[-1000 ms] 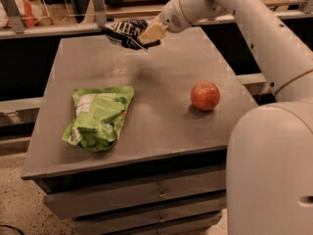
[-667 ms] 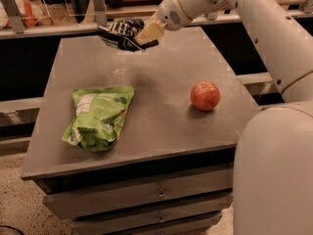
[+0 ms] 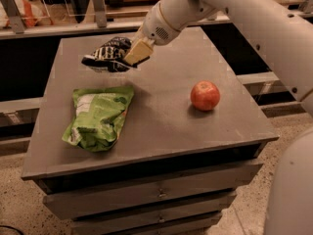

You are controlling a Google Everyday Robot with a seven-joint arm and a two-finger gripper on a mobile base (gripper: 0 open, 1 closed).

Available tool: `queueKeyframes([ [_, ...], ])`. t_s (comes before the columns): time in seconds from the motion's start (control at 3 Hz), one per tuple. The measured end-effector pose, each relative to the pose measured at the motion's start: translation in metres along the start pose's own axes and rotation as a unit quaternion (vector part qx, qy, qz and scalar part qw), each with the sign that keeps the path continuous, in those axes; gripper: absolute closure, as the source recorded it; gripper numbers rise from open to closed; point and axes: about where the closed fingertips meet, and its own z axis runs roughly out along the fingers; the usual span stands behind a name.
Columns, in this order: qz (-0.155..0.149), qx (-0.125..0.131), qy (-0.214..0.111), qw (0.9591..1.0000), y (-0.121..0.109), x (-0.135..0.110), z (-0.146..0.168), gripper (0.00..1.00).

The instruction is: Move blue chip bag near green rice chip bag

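Note:
My gripper [image 3: 132,55] is shut on the blue chip bag [image 3: 106,56], a small dark navy bag with white lettering. It holds the bag in the air over the back left part of the grey table [image 3: 161,111]. The green rice chip bag [image 3: 99,116], larger and light green with white patches, lies flat on the table's left side. The blue bag hangs just above and behind the green bag's top edge. My white arm reaches in from the upper right.
A red apple [image 3: 205,95] sits on the table's right side. The table has drawers [image 3: 146,195] below its front edge. A shelf with metal posts [image 3: 98,4] runs behind the table. My white base [image 3: 291,190] stands at the right.
My gripper has come forward with the blue chip bag, from the table's back edge toward the green bag. The green bag and apple have not moved on the table.

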Motion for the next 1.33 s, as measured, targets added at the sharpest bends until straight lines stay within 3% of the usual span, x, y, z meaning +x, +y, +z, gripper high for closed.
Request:
queueKeyframes([
  [0.67,-0.036,-0.029,0.044,0.998,0.046,0.007,0.016,1.0],
  [1.0,-0.049,-0.036,0.064,0.9961,0.054,0.01,0.017,0.84],
  [1.33,-0.06,-0.037,0.075,0.9947,0.053,0.012,0.017,0.6],
])
